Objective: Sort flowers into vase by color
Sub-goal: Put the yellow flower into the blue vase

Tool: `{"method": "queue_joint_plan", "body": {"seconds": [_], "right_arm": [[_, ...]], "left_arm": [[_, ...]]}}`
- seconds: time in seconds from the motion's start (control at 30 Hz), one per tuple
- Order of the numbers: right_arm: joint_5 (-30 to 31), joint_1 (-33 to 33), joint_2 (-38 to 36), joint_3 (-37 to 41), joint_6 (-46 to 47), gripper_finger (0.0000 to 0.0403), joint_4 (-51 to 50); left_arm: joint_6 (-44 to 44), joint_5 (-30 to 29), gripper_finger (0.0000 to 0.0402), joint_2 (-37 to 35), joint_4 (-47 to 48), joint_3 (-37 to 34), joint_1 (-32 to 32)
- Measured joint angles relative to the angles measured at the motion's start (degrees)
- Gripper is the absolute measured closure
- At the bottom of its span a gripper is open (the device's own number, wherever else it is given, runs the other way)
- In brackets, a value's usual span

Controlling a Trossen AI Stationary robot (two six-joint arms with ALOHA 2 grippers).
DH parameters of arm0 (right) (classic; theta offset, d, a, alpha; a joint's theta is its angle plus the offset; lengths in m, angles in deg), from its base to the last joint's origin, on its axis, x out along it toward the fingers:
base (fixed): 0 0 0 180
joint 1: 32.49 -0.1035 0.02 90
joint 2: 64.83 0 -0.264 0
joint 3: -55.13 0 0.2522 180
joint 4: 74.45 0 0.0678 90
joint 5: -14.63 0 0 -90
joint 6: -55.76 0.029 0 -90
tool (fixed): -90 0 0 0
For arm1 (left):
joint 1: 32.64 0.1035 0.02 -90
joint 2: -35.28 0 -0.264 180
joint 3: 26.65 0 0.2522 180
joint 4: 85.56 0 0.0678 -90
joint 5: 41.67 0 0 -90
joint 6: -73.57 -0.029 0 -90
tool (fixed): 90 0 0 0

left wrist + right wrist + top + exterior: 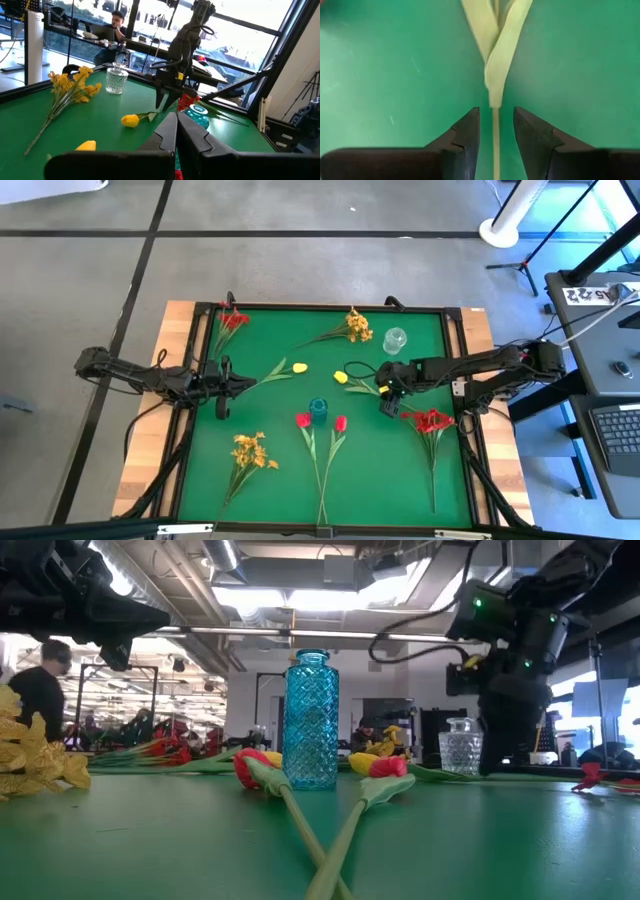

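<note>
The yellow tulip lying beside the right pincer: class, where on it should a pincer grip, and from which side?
Grip the thin green stem just below its leaves, coming straight down from above. The yellow tulip lies flat on the green mat, and the right pincer stands open astride the bare stem.

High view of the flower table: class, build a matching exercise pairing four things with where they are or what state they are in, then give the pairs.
Things:
1. blue vase
2. clear glass vase
3. right claw
4. left claw

Place or state:
A. shut, over the table's left part
B. open, straddling a yellow tulip's stem
C. mid-table, between two red tulip heads
D. near the far edge, beside a yellow-orange blossom cluster

Pairs: 1-C, 2-D, 3-B, 4-A
</note>
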Motion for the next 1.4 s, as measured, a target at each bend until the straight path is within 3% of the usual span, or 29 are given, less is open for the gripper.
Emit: {"method": "queue_joint_plan", "body": {"seconds": [0.33,0.57,0.8,1.13,1.4], "right_arm": [[1.76,-0.04,2.60,0.88,0.06,0.0293,3.03],[2.14,0.05,2.57,0.80,-0.55,0.0392,3.00],[1.62,0.04,0.56,-0.75,-0.22,0.0398,3.01],[1.53,0.04,-10.76,-7.80,-0.66,0.0400,5.01],[-6.89,-0.49,-17.77,-8.56,-1.64,0.0401,28.33]], "left_arm": [[0.00,0.00,0.0401,-0.01,-0.03,-0.01,0.00],[-0.02,0.00,0.0401,-0.01,-0.02,0.00,0.00],[0.00,0.00,0.0401,-0.02,-0.01,0.01,0.00],[-0.01,0.00,0.0401,-0.01,-0.01,-0.01,0.00],[-0.02,0.02,0.0401,0.00,-0.01,-0.01,0.00]]}}
